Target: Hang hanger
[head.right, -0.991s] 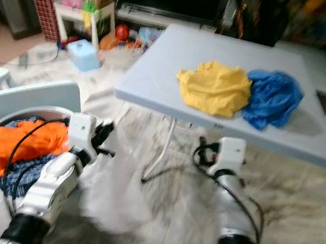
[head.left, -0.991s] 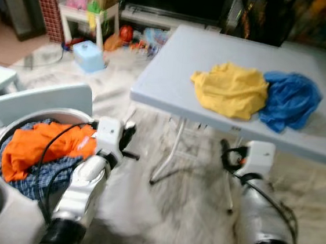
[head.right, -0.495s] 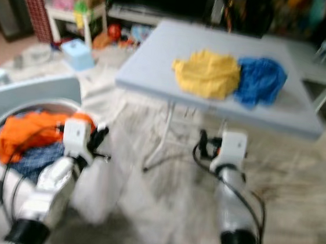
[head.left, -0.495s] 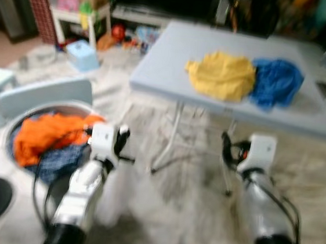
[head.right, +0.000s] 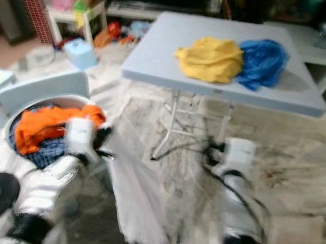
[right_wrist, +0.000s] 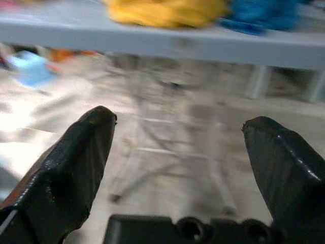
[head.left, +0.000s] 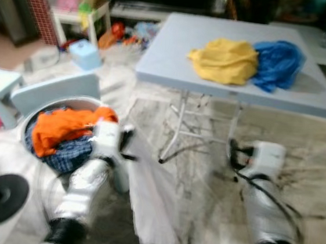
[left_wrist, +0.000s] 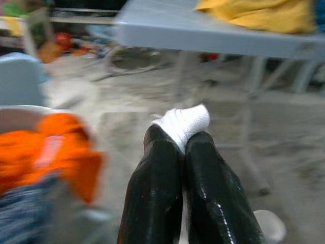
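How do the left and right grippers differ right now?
The left gripper is shut on a white cloth that hangs toward the floor; the right gripper is open and holds nothing. The left is beside the laundry basket, the right nearer the table. Both are held low.

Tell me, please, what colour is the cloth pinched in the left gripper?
White: the cloth in the left gripper shows best in the left wrist view.

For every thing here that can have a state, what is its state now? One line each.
left gripper: shut on white cloth
white cloth: hanging down from the left gripper
right gripper: open, holding nothing
laundry basket: full of clothes
yellow garment: crumpled on the table
blue garment: crumpled beside it
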### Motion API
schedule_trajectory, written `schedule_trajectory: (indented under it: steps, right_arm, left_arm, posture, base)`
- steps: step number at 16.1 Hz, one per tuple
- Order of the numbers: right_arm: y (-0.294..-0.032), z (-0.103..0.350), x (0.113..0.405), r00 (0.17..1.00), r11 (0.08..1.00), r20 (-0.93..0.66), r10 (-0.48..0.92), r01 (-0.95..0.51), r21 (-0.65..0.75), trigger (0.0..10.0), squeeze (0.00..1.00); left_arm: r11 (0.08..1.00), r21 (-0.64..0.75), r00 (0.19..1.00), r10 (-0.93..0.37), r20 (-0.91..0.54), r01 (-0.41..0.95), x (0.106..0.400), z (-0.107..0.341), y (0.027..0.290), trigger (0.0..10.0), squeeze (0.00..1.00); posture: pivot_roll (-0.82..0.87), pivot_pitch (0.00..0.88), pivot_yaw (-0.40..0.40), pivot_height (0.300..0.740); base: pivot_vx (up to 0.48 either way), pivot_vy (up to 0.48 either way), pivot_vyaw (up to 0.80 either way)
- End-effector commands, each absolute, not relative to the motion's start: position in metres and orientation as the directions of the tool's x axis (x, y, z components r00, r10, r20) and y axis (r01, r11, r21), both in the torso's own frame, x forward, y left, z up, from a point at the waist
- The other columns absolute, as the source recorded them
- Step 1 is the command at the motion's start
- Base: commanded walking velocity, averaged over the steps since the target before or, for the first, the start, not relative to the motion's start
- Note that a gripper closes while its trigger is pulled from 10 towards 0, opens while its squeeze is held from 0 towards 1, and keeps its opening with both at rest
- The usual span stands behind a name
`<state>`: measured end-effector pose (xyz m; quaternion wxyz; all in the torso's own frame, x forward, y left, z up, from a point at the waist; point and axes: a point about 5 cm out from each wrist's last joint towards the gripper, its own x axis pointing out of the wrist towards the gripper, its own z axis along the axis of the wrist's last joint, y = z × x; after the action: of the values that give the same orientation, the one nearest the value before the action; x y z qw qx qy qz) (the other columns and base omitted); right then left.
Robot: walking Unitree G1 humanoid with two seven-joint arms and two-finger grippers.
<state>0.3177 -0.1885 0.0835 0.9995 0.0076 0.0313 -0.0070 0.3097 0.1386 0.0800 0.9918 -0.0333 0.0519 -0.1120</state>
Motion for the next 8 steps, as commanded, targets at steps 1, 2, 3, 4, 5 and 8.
schedule_trajectory:
  steps: [1,2,3,4,5,8]
  right_arm:
    - [-0.1977,0.0867,0.3162,0.998,0.999,-0.051,-0.040,0.040,0.001,10.0,0.00]
    - [-0.1983,0.0860,0.3148,0.998,0.999,-0.053,-0.043,0.043,-0.001,10.0,0.00]
    - [-0.1992,0.0858,0.3137,0.997,0.999,-0.053,-0.047,0.047,-0.001,10.0,0.00]
    - [-0.1995,0.0859,0.3136,0.997,0.999,-0.053,-0.048,0.048,-0.002,10.0,0.00]
    - [-0.2004,0.0866,0.3136,0.997,0.999,-0.052,-0.050,0.050,-0.003,10.0,0.00]
    - [-0.1993,0.0879,0.3152,0.997,0.999,-0.060,-0.044,0.043,-0.022,10.0,0.00]
  left_arm:
    - [0.968,-0.076,0.969,-0.244,-0.031,0.241,0.3123,0.0924,0.1321,10.0,0.00]
    - [0.961,-0.097,0.965,-0.261,-0.023,0.257,0.3104,0.0922,0.1295,10.0,0.00]
    - [0.959,-0.106,0.964,-0.266,-0.020,0.263,0.3092,0.0923,0.1283,10.0,0.00]
    - [0.958,-0.106,0.963,-0.269,-0.021,0.265,0.3090,0.0923,0.1281,10.0,0.00]
    - [0.959,-0.102,0.963,-0.270,-0.020,0.266,0.3084,0.0927,0.1284,10.0,0.00]
    - [0.967,-0.098,0.971,-0.239,-0.020,0.236,0.3070,0.0923,0.1358,10.0,0.00]
  posture:
    - [-0.08,0.000,0.040,0.740]
    - [-0.08,0.000,0.040,0.740]
    - [-0.08,0.000,0.041,0.740]
    - [-0.08,0.000,0.041,0.740]
    - [-0.08,0.000,0.037,0.740]
    - [-0.07,0.000,0.030,0.740]
  base:
    - [0.000,0.000,0.00]
    - [0.000,0.000,0.00]
    - [0.000,0.000,0.00]
    - [0.000,0.000,0.00]
    - [0.000,0.000,0.00]
    - [0.000,0.000,0.00]
